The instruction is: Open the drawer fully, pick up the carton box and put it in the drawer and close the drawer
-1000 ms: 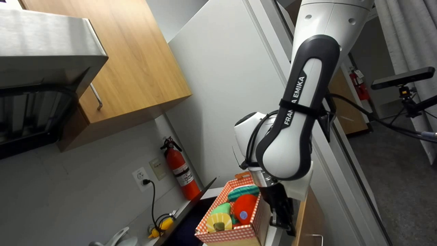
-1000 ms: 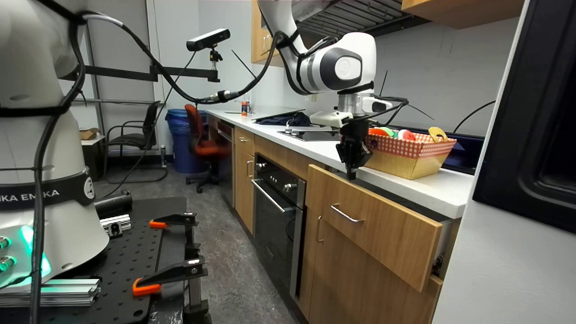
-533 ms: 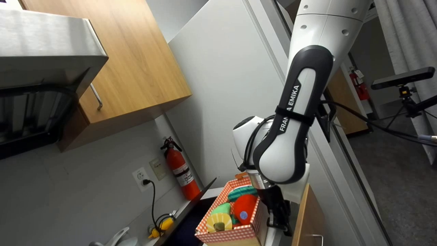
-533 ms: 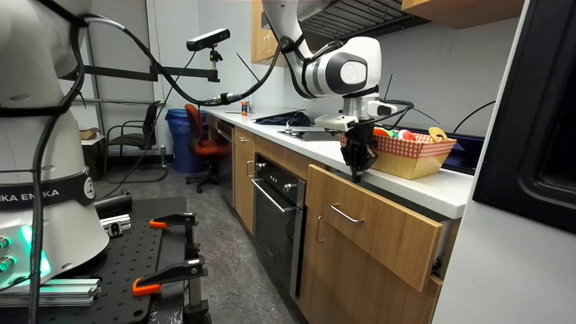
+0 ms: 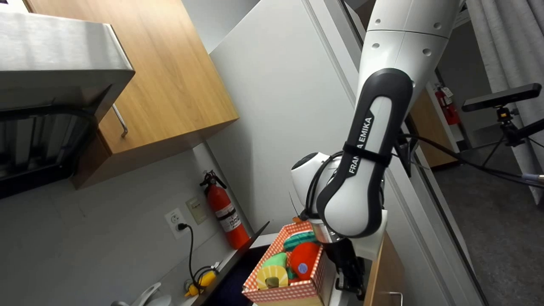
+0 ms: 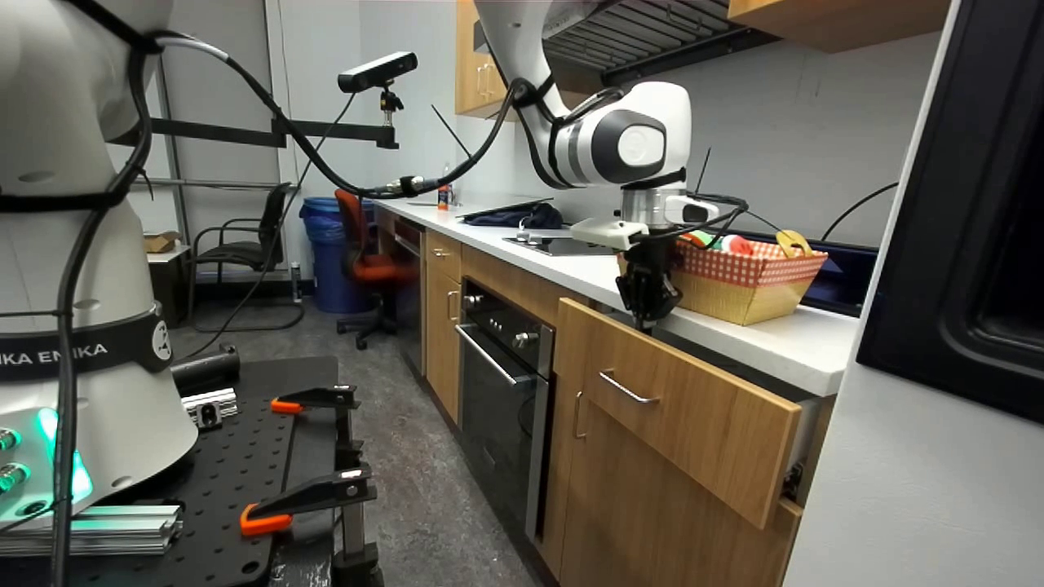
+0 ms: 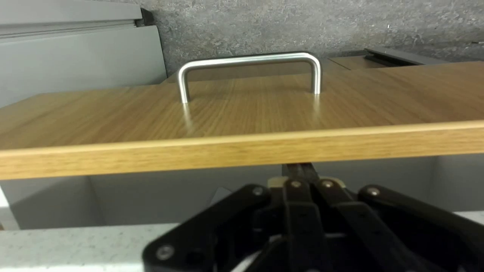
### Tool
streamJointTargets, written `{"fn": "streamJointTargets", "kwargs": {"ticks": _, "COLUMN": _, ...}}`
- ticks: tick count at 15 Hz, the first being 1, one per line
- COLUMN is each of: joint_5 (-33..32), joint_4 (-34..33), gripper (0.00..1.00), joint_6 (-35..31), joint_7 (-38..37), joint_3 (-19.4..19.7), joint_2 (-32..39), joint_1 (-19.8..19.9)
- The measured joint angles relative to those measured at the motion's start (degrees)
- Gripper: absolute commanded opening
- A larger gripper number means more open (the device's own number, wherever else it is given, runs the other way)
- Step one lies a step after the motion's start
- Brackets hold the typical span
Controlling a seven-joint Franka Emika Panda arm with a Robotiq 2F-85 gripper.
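The drawer [image 6: 693, 408] is partly pulled out under the counter; its wood front also shows in an exterior view [image 5: 386, 276] and in the wrist view [image 7: 227, 155]. Its grey-looking inside shows behind the front. My gripper [image 7: 300, 168] has its fingers together, with nothing seen between them. Its tips are hidden below the top edge of the drawer front, on the inner side. The gripper also shows in both exterior views [image 5: 360, 292] [image 6: 643, 322]. The carton box [image 6: 726, 302], with red-checked rim and tan sides, stands on the counter behind the gripper, holding several toy fruits [image 5: 305, 259].
The white countertop [image 6: 783, 346] edge runs close behind the gripper. The drawer handle [image 7: 249, 60] is on the outer face. An oven [image 6: 502, 408] is beside the drawer. A dark cooktop [image 6: 563, 244] and a red fire extinguisher [image 5: 225, 210] are farther along.
My gripper has moved slightly toward the counter and then down, so its tips now go behind the drawer front's top edge. The drawer and box have not visibly moved.
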State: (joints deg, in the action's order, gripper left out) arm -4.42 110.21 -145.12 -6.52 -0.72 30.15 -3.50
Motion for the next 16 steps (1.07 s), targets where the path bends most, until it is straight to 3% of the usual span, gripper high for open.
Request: {"fn": "streamJointTargets", "kwargs": {"ticks": 16, "joint_5": 0.1, "joint_4": 4.0, "gripper": 0.0, "joint_6": 4.2, "joint_7": 0.0, "joint_3": 0.0, "joint_2": -2.1, "joint_1": -0.3}}
